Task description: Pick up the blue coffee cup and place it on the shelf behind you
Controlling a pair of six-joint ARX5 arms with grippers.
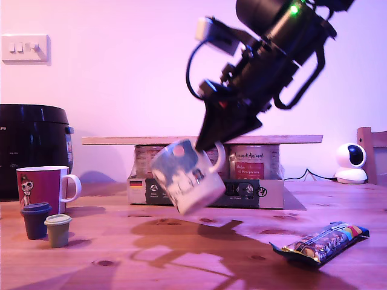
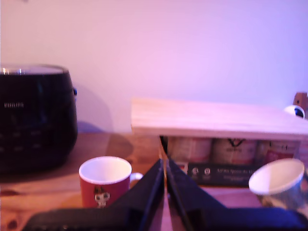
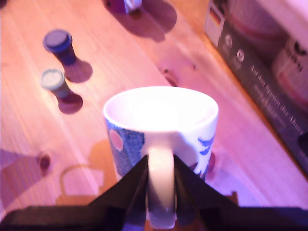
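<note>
Exterior view shows my second gripper [image 1: 211, 142] holding the blue coffee cup [image 1: 184, 176] tilted in the air by its handle, in front of the shelf [image 1: 199, 139] and a cardboard tray of cans [image 1: 205, 192]. First wrist view shows my first gripper [image 2: 165, 192] with jaws pressed together on nothing, and "PHILIPS" on a black cooker [image 2: 33, 118]. Second wrist view shows the fingers [image 3: 137, 185] clamping the cup's white handle [image 3: 161, 185].

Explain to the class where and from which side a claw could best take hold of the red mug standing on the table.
Grip the red mug across its open rim, coming from above: it stands upright, mouth up. Its white handle points to the exterior view's right and is a fair second choice. Two small capsule cups in front crowd a low approach.
</note>
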